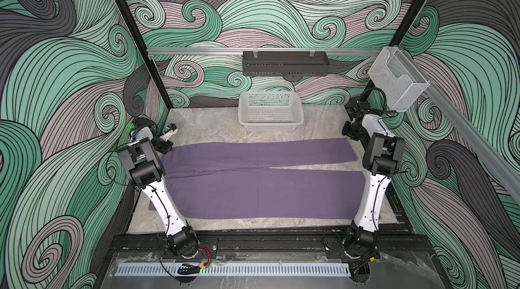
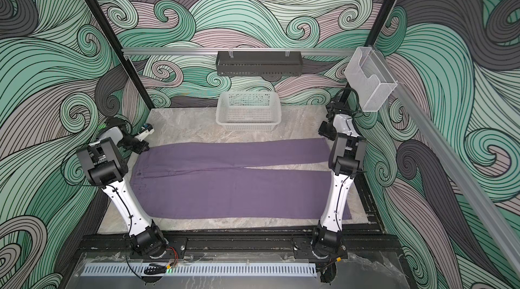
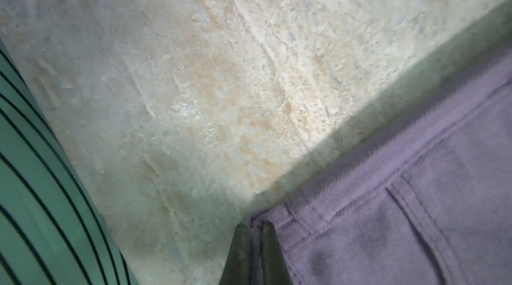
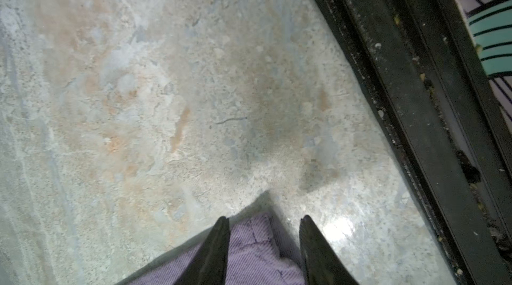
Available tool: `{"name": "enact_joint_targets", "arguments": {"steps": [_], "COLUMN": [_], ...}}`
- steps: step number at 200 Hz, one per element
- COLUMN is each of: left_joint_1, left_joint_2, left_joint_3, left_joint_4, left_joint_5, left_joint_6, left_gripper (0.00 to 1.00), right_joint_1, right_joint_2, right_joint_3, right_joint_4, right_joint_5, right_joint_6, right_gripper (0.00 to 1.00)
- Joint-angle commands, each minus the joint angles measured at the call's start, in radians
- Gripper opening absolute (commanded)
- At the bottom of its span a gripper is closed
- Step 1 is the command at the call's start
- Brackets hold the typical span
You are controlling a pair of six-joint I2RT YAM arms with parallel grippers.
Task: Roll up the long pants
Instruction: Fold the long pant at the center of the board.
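The long pants [image 1: 253, 189] [image 2: 230, 189] lie flat across the marble table [image 1: 211, 127] in both top views, waist at the left and both legs running to the right. My left gripper [image 1: 166, 148] [image 3: 255, 225] is at the far corner of the waist, shut on the purple waistband edge [image 3: 388, 214]. My right gripper [image 1: 347, 133] [image 4: 264, 218] is at the far leg's hem corner [image 4: 249, 247]. Its jaws stand apart with the corner of the fabric between them; one finger lies against the cloth and the other is clear of it.
A white lattice basket [image 1: 270, 112] stands at the back middle of the table. A black perforated tray [image 1: 284, 64] hangs on the rear rail, and a clear mesh bin [image 1: 396, 79] on the right rail. A black frame rail [image 4: 415, 103] borders the table beside the right gripper.
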Motion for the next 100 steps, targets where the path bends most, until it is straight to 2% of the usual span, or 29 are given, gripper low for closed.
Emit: {"name": "enact_joint_targets", "arguments": {"steps": [1, 100], "left_joint_1": [0.005, 0.005], "left_joint_2": [0.056, 0.039], "left_joint_3": [-0.051, -0.065], "left_joint_4": [-0.103, -0.098], "left_joint_5": [-0.107, -0.105], "left_joint_6": [0.025, 0.022], "left_gripper": [0.00, 0.00], "right_joint_1": [0.000, 0.000], "right_joint_2": [0.010, 0.018], "right_joint_3": [0.004, -0.045], "right_joint_4": [-0.041, -0.050], "right_joint_5": [0.030, 0.014], "right_joint_6": [-0.038, -0.042], "right_gripper": [0.38, 0.24]}}
